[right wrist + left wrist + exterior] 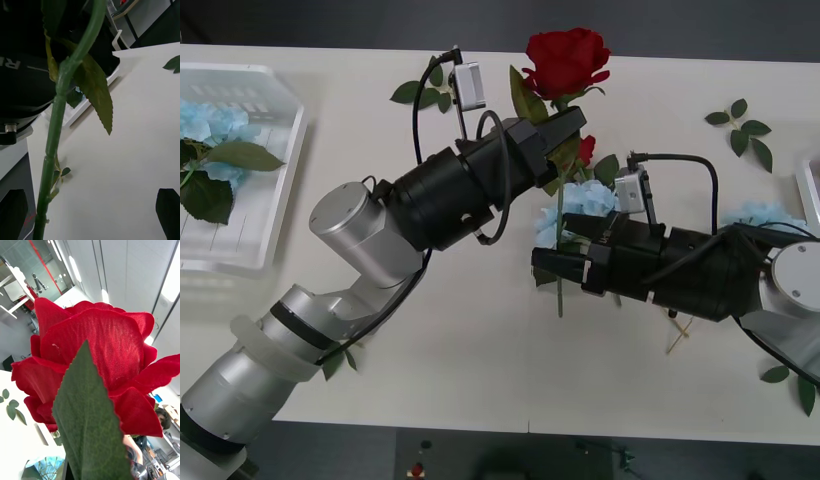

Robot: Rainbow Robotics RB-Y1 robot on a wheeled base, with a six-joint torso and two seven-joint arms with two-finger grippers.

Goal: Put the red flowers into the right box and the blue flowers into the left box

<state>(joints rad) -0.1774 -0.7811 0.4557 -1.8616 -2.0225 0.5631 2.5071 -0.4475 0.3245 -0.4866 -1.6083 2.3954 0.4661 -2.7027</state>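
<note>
Left gripper (563, 133): raised over the table's middle, fingers clamped on the stem of a deep-red artificial rose (566, 58), bloom upright above it.
Rose stem (56, 123): thin, green, hanging down past the right gripper (543, 268), whose black fingers (168, 210) stand apart on either side.
Pale blue fluffy flower clusters (585, 205): on the white table (480, 380) behind the right gripper.
Shallow white slotted tray (265, 200): far left, holding blue flowers (205, 125).
</note>
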